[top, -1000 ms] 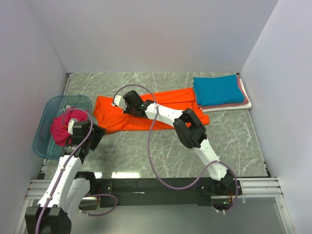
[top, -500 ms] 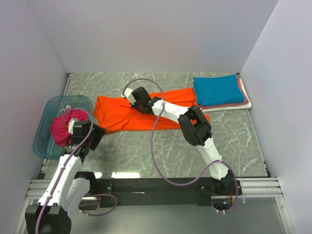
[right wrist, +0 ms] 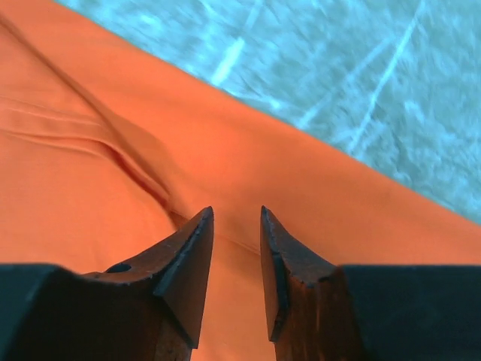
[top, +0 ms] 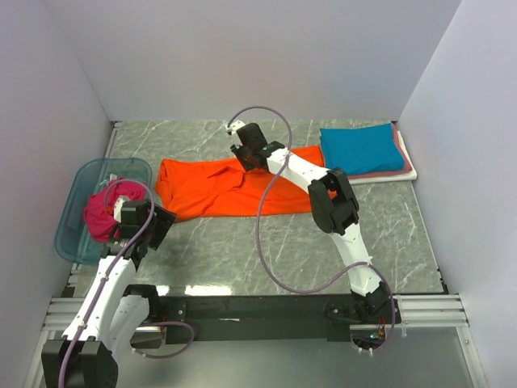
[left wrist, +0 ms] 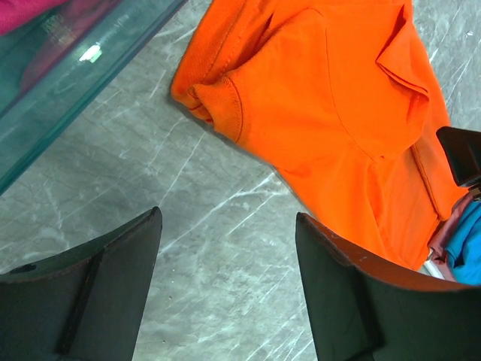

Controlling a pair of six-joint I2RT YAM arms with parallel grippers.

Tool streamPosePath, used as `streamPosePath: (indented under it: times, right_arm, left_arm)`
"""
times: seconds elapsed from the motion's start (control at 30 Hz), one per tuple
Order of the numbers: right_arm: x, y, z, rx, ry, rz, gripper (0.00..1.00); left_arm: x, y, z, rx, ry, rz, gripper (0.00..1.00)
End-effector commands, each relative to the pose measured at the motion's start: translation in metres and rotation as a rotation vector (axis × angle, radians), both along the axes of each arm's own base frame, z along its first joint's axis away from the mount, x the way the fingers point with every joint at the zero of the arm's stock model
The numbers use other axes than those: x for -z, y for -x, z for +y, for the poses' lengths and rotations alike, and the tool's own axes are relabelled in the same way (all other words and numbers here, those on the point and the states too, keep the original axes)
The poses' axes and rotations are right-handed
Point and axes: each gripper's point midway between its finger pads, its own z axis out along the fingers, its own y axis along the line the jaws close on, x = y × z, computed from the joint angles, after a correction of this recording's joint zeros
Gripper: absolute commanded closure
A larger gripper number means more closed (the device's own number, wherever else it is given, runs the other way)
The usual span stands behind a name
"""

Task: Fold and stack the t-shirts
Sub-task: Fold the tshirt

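The bright orange t-shirt (top: 212, 187) lies spread across the middle of the table, partly folded, with creases; it also shows in the left wrist view (left wrist: 331, 98) and the right wrist view (right wrist: 98, 195). My right gripper (top: 247, 150) is low over its far edge, jaws a narrow gap apart with cloth under them and nothing pinched (right wrist: 235, 214). My left gripper (top: 150, 225) is wide open and empty above bare table (left wrist: 227, 218), near the shirt's left sleeve. A folded teal shirt (top: 361, 148) tops a pink (top: 386, 172) and white (top: 409, 173) stack at far right. A magenta shirt (top: 101, 212) lies bunched in the tub.
A translucent blue tub (top: 103, 170) sits at the left edge, right beside my left arm; its wall shows in the left wrist view (left wrist: 68, 83). Grey walls close in the table on three sides. The right arm's cable loops over the shirt.
My right gripper has swept from the shirt's left-middle toward the far right, up to the shirt's far edge. The left arm has not moved.
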Motion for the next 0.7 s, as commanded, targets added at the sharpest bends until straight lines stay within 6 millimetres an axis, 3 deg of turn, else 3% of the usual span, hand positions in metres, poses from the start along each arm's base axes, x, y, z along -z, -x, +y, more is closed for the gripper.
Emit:
streamPosePath:
  times: [0.0, 0.1, 0.23, 0.3, 0.47, 0.5, 0.67]
  right_arm:
    - [-0.026, 0.001, 0.002, 0.012, -0.063, 0.001, 0.61]
    - [-0.029, 0.008, 0.007, -0.071, -0.057, 0.023, 0.57]
    - [-0.027, 0.049, 0.033, -0.435, -0.037, 0.050, 0.46]
    - [-0.036, 0.055, 0.046, -0.548, 0.010, -0.041, 0.41]
    - [-0.037, 0.042, 0.067, -0.597, 0.165, -0.161, 0.39]
    - [-0.025, 0.039, 0.070, -0.610, 0.207, -0.171, 0.39]
    - [-0.016, 0.029, 0.085, -0.623, 0.304, -0.254, 0.39]
  left_arm:
    - [-0.006, -0.006, -0.001, 0.019, -0.006, -0.036, 0.24]
    - [-0.007, -0.006, -0.002, 0.027, -0.007, -0.036, 0.23]
    - [-0.008, -0.007, -0.004, 0.044, -0.004, -0.043, 0.23]
    - [-0.008, -0.006, -0.006, 0.056, 0.001, -0.046, 0.23]
    - [-0.008, -0.008, -0.007, 0.069, -0.004, -0.049, 0.23]
    - [-0.009, -0.008, -0.009, 0.078, 0.002, -0.051, 0.23]
    - [-0.010, -0.007, -0.009, 0.080, 0.004, -0.057, 0.23]
